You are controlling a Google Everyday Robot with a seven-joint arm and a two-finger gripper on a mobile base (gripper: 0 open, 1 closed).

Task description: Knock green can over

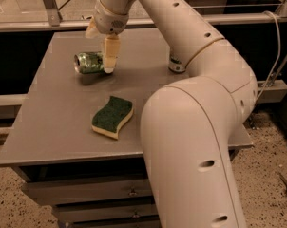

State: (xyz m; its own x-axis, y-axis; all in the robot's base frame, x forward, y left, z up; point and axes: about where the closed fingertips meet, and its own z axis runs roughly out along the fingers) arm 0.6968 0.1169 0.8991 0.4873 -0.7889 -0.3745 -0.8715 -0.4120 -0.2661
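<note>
The green can (90, 63) lies on its side on the grey table (53, 127), at the back left, with its silver top pointing left. My gripper (107, 56) hangs open above the can's right end. The arm reaches in from the right foreground and arches over the table.
A green sponge with a yellow underside (112, 117) lies in the middle of the table, in front of the can. A second can (176, 65) stands at the back right, mostly hidden behind my arm. Drawers sit under the table's front edge. A rail runs behind the table.
</note>
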